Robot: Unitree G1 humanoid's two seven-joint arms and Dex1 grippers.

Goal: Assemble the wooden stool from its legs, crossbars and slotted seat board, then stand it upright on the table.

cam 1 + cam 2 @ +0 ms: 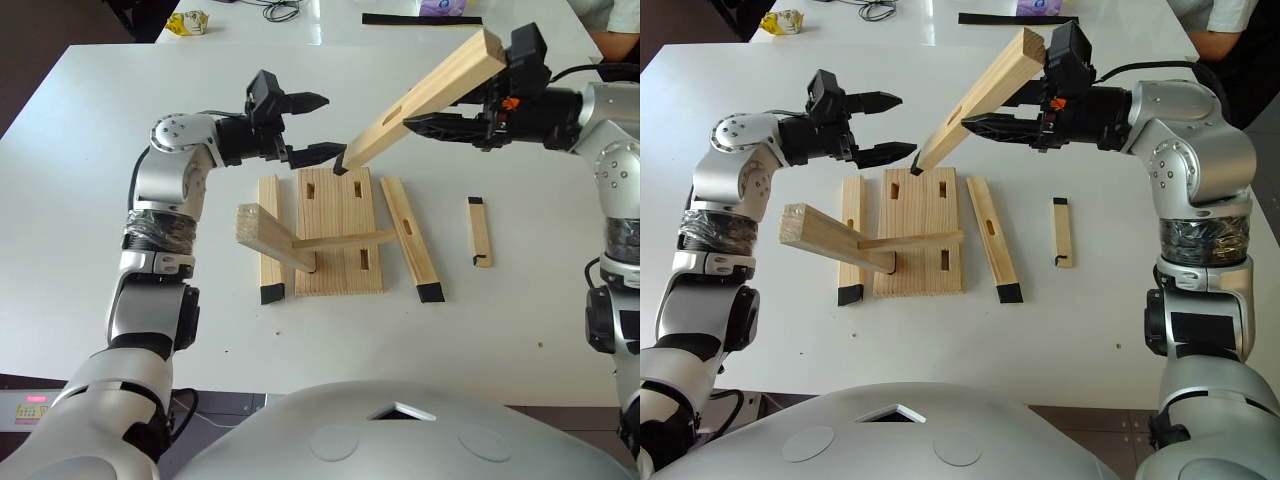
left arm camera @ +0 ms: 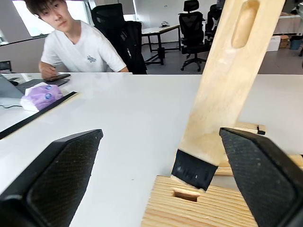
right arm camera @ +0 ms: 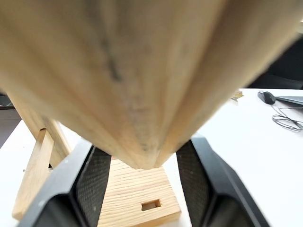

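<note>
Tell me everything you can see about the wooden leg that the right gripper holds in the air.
The leg is a pale wooden bar of square section, with a long slot in one face and a black cap on its lower end. The right gripper is shut on it near its upper end and holds it tilted. The cap is in the air, above the far edge of the seat board. The open left gripper flanks the cap.

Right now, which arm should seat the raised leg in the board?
Right. The right gripper is shut on the leg, black tip in the air above the far edge of the seat board. The left gripper is open beside the tip, empty.
</note>
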